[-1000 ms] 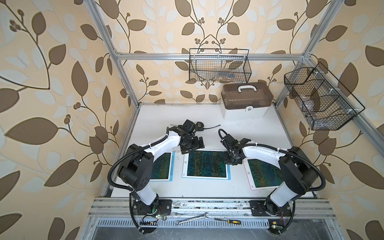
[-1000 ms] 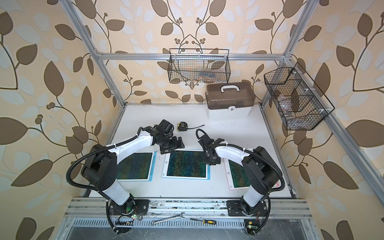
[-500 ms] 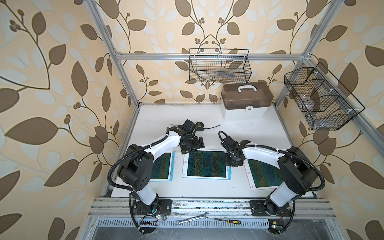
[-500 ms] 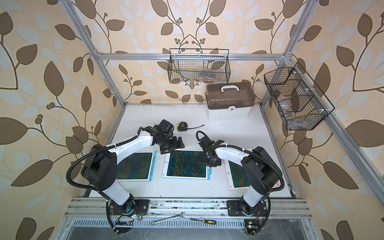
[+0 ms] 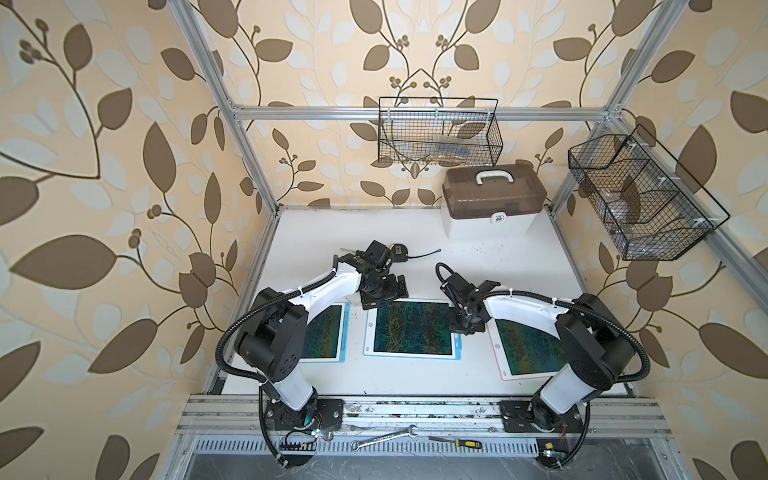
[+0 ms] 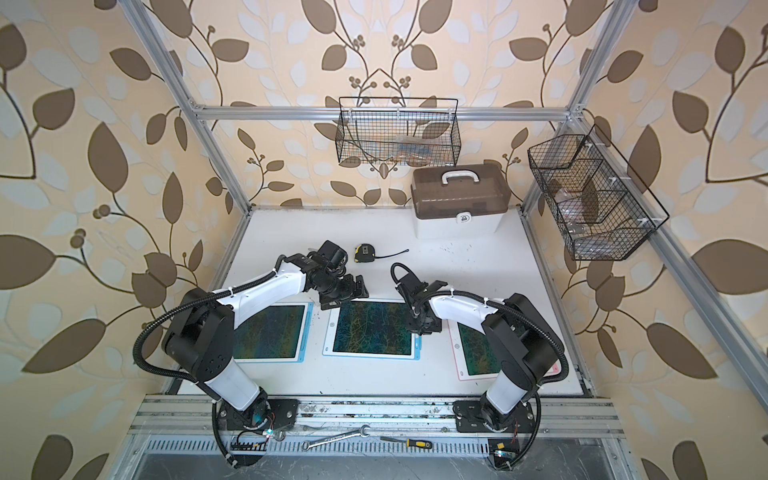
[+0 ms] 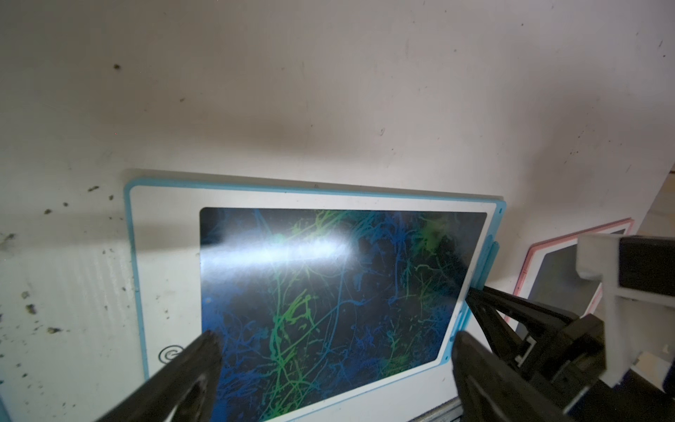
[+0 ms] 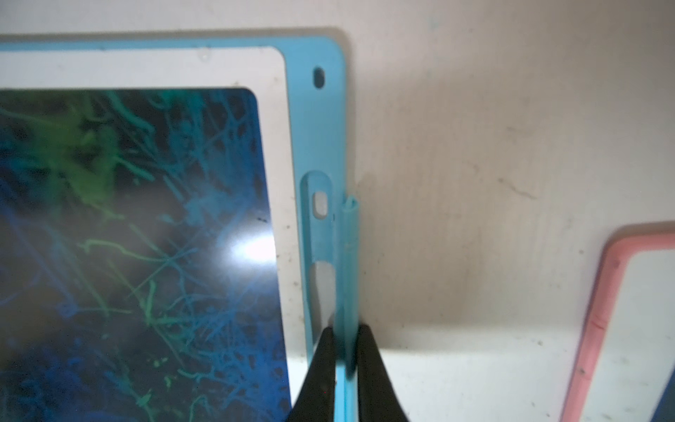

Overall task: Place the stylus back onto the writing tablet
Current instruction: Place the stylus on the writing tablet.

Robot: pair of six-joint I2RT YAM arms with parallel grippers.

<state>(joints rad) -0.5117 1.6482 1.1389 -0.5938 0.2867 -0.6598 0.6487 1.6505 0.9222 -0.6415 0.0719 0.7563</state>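
The stylus point(image 8: 350, 263) is a slim blue stick, and we have it pinched between the two black fingers of the right hand point(image 8: 345, 350), which grip it low on its shaft. It runs parallel to the short side edge of the writing tablet point(image 8: 317, 120). It sits at the outer lip of the blue frame, just outside the stylus slot point(image 8: 321, 234) and not yet seated in that recess. We judge that we hold it lengthwise so it can drop in with only a small sideways shift toward the screen. Gripping near one end leaves most of the stick free to meet the groove first.

The tablet lies flat on the white table point(image 8: 475, 146), its dark screen covered in green and blue scribbles. Our left hand point(image 7: 334, 339) hangs over the tablet's opposite side with its fingers spread wide and nothing between them. We take it to be standing by, perhaps to steady the frame if the stylus pushes it.

On the stylus side of the tablet, apart from it, lies a pink-framed tablet point(image 8: 643, 310). Beyond the tablet's other side edge, in a top view, lies another blue-framed tablet point(image 5: 328, 332). Neither crowds the slot.
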